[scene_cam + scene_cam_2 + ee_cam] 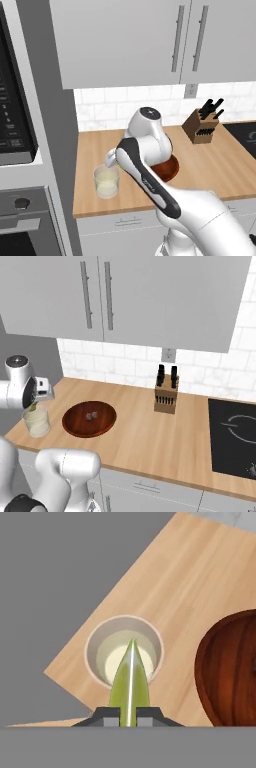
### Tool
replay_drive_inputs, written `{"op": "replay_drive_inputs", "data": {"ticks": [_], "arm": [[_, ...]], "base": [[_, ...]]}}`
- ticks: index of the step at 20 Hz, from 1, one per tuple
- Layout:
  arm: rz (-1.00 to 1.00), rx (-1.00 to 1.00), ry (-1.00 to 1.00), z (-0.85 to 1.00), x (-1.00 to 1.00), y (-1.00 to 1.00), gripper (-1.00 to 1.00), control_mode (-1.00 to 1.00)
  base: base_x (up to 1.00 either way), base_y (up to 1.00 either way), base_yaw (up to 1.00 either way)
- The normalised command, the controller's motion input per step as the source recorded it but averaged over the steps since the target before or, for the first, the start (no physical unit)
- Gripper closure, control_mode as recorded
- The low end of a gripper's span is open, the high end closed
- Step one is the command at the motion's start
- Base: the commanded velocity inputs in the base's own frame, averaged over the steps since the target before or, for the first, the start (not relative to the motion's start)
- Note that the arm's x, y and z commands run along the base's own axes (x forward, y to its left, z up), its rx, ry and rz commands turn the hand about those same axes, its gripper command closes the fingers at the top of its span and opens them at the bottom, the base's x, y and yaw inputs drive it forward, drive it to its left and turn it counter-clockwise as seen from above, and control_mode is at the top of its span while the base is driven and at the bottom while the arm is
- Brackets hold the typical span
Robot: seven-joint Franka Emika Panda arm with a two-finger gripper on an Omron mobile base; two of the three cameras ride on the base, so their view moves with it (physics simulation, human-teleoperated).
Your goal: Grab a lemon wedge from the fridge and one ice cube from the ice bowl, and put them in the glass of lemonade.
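My gripper [129, 716] is shut on the lemon wedge [129, 684], a yellow-green sliver pointing down at the glass of lemonade [95, 649]. In the right base view, the gripper [33, 404] hangs just above the glass [37, 422], with the wedge [32, 407] at its rim. The glass [106, 183] stands near the wooden counter's front left corner. Just right of it sits the dark reddish-brown ice bowl [75, 423] holding ice cubes [91, 416]; my arm partly hides the bowl [170, 170] in the left base view. The fridge is out of view.
A knife block [166, 396] stands at the back of the counter [150, 441]. A black cooktop [235, 431] lies at the right. Pale grey wall cupboards [120, 40] hang overhead. An oven and microwave column [20, 150] borders the counter's left end.
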Motion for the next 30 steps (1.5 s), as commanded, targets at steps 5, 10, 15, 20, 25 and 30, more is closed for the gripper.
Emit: {"op": "replay_drive_inputs", "data": {"ticks": [5, 10, 15, 20, 25, 30], "arm": [[0.0, -0.03, 0.03, -0.41, 0.3, 0.11, 1.0, -1.0], [0.0, -0.02, 0.07, -0.31, 0.14, 0.19, 1.0, -1.0], [0.0, -0.02, 0.0, -0.03, 0.1, 0.12, 1.0, -1.0], [0.0, 0.0, 0.0, 0.0, 0.05, 0.01, 1.0, -1.0], [0.0, 0.0, 0.0, 0.0, 0.01, 0.0, 1.0, -1.0], [0.0, 0.0, 0.0, 0.0, 0.03, 0.01, 1.0, -1.0]], "base": [[0.0, 0.0, 0.0], [0.0, 0.0, 0.0], [0.0, 0.0, 0.0], [0.0, 0.0, 0.0], [0.0, 0.0, 0.0], [0.0, 0.0, 0.0]]}}
